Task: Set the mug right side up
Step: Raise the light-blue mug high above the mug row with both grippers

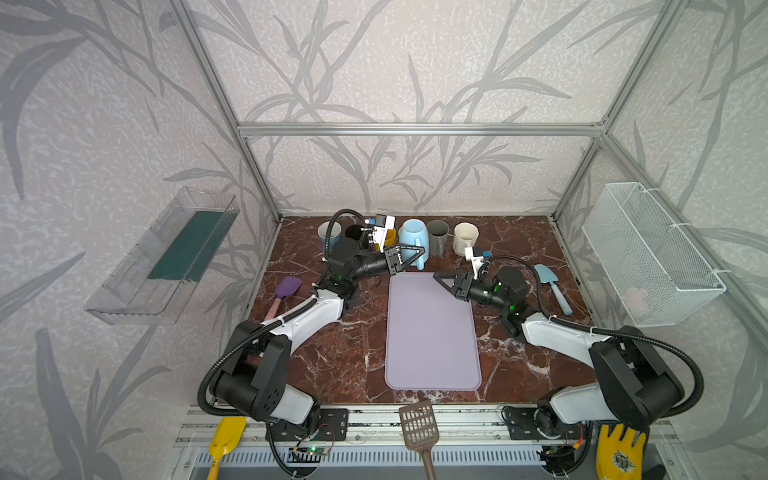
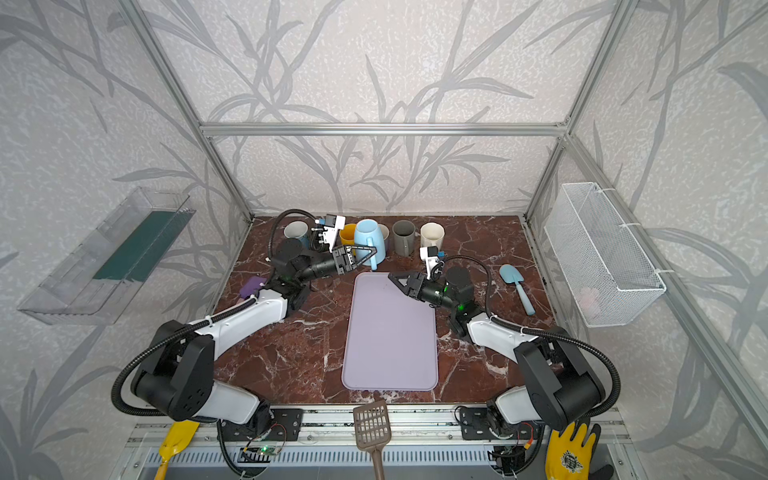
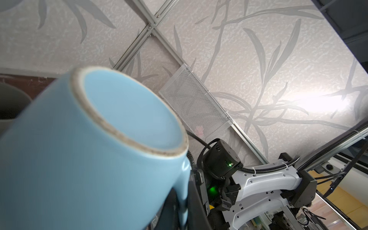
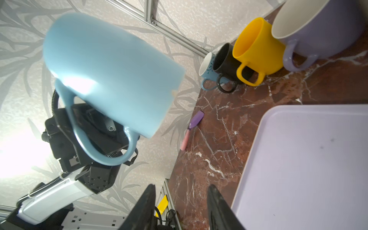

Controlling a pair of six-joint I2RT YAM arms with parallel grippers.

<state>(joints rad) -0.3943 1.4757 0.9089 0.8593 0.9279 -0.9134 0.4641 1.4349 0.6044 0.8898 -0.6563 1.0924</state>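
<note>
light blue mug (image 1: 412, 235): lifted clear of the desk (image 1: 332, 357), tilted with its base uppermost, just in front of the grey mug (image 1: 437, 239) in the back row.
left gripper (image 1: 419, 252): jaws pinching the mug's handle (image 4: 108, 161).
right gripper (image 1: 440, 279): jaws spread apart, at the far corner of the lilac mat (image 1: 430, 332).
</note>
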